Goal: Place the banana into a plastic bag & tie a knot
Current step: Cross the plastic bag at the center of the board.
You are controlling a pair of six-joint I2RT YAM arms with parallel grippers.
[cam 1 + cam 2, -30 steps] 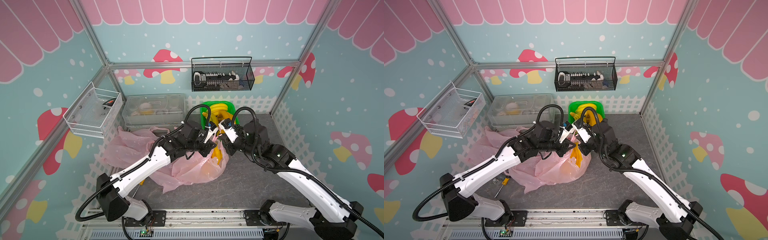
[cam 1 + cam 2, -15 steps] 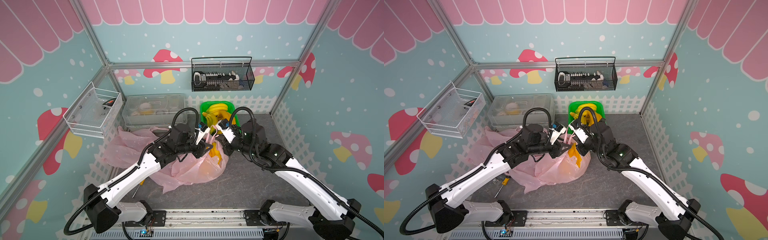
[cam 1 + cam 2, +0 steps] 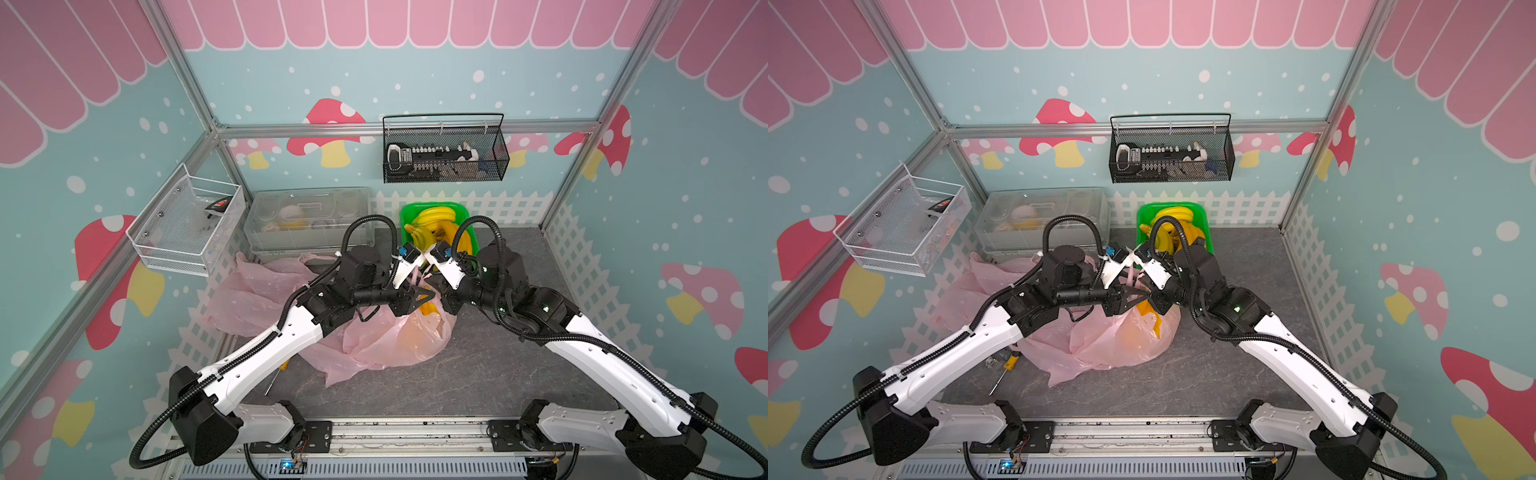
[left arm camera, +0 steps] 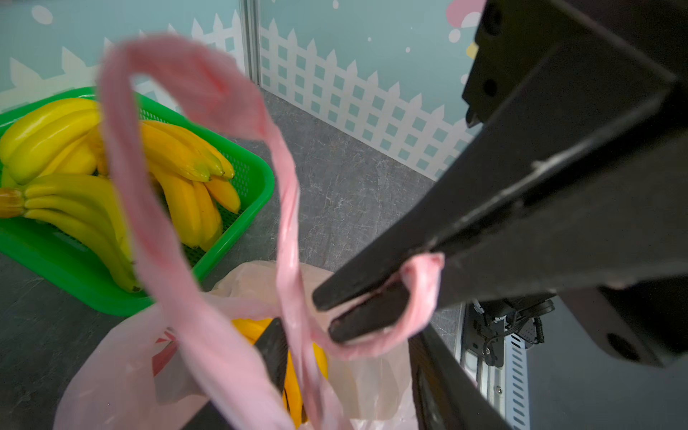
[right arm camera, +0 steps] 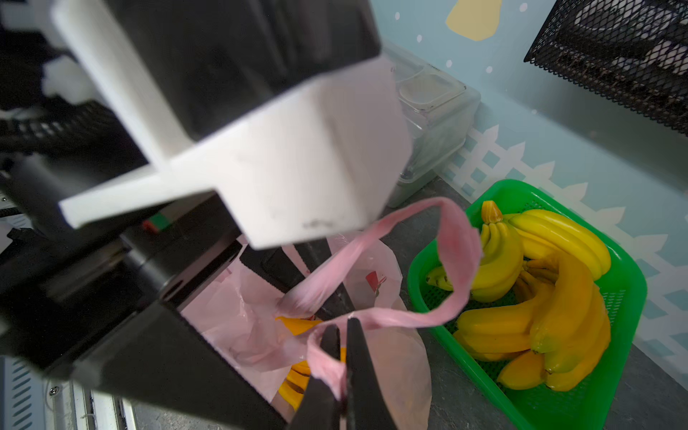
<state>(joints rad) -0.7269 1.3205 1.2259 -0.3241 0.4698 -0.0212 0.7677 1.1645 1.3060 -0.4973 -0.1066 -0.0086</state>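
- yellow banana [image 5: 298,324] is sitting inside the thin pink plastic bag [image 3: 411,336]
- right gripper [image 5: 342,329] is pinching a handle strip [image 4: 420,290], jaws closed
- left gripper [image 3: 426,300] is standing half open, empty
- knotting is underway; left is likely needing to grasp the loose handle loop [image 5: 458,253]

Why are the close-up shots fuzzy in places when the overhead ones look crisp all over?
Left wrist view: the pink bag handle loops near the lens and smears, while the bananas in the green basket stay fairly sharp. Right wrist view: a white bracket close to the lens is a soft blob. Both top views: even light, no hard shadows, sharp throughout.
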